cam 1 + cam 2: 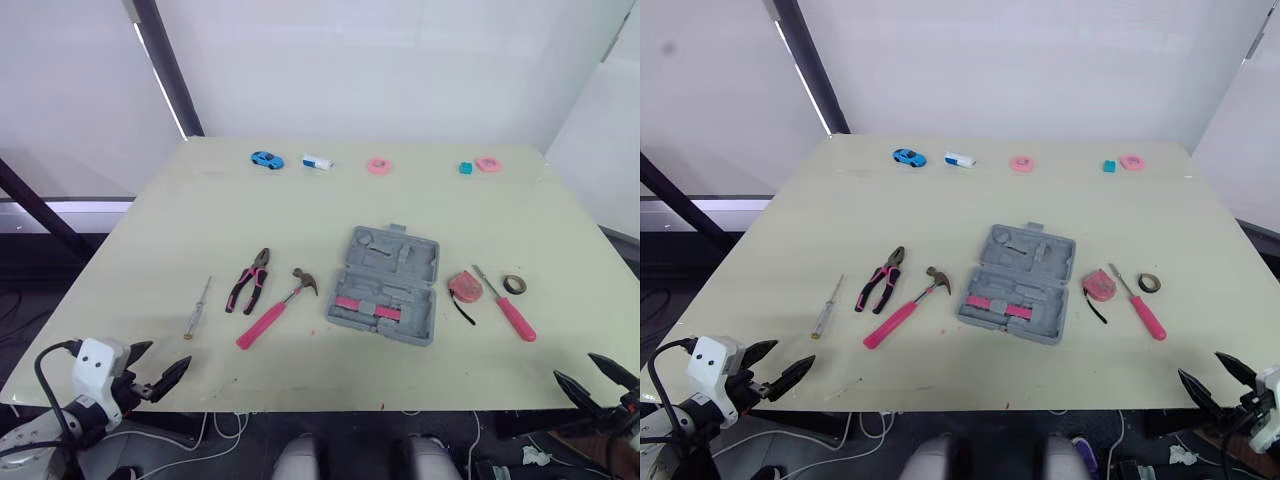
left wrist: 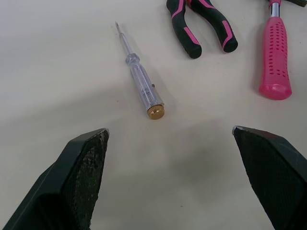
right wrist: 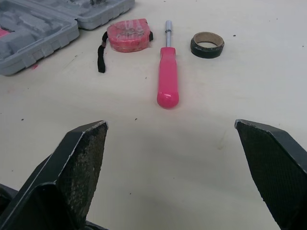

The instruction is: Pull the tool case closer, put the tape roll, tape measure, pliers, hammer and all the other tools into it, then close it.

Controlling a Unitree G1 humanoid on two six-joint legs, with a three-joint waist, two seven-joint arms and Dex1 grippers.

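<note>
Along the tabletop's far edge
A blue toy car, white block, pink ring, then a teal cube beside another pink ring.

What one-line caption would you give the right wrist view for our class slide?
Open right gripper faces a pink screwdriver lying between tape measure and tape roll, tool case alongside.

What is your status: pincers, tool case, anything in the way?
Left pincer and right pincer open, empty. Tool case open, mid-table, not yet pulled. Hammer, tape measure flank it.
</note>
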